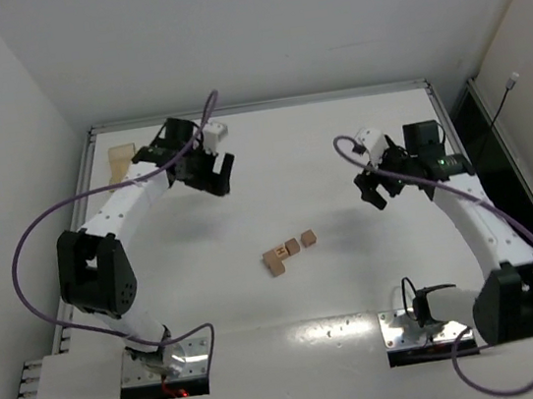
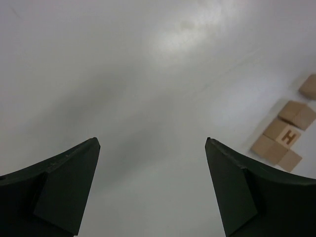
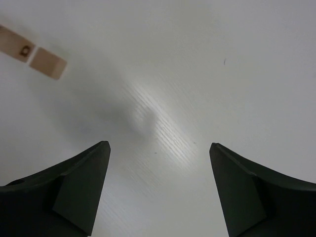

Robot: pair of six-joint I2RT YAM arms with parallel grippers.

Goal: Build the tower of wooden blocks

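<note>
Wood blocks [image 1: 279, 256]: found lying flat in a loose cluster at the middle of the desk [image 1: 279, 148], unstacked. Left jaws and right jaws: spread wide, nothing gripped. Tower judged unstarted; a reach inward onto one block was called for next.

A flat tan piece [image 1: 122, 162] lies at the white table's [image 1: 338, 140] far-left corner.

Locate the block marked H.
In the left wrist view the H block lies at the right edge, touching neighbouring wood blocks near the middle of the table.
</note>
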